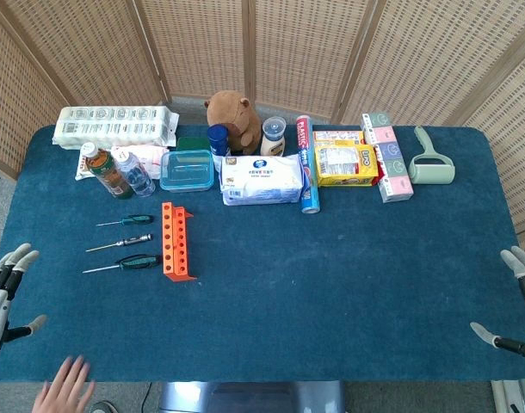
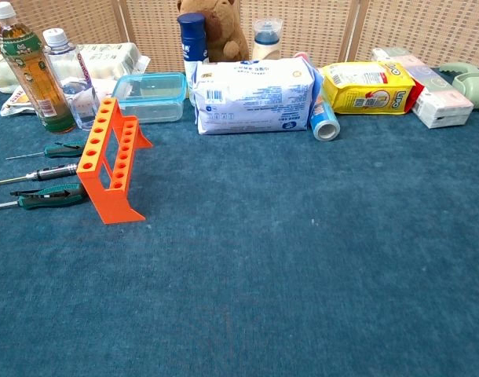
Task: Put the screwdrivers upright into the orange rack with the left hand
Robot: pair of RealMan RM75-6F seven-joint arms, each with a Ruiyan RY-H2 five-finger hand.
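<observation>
An orange rack with two rows of holes stands on the blue table, left of centre. Three screwdrivers lie flat just left of it: a green-handled one at the back, a black-handled one in the middle, and a larger green-and-black one nearest. My left hand hovers at the table's front left corner, fingers spread, holding nothing. At the front right edge my right hand is also spread and empty. Neither hand shows in the chest view.
Behind the rack stand a tea bottle, a water bottle and a clear blue-lidded box. A wipes pack, a tube, a yellow bag, boxes and a lint roller line the back. A person's hand shows at bottom left.
</observation>
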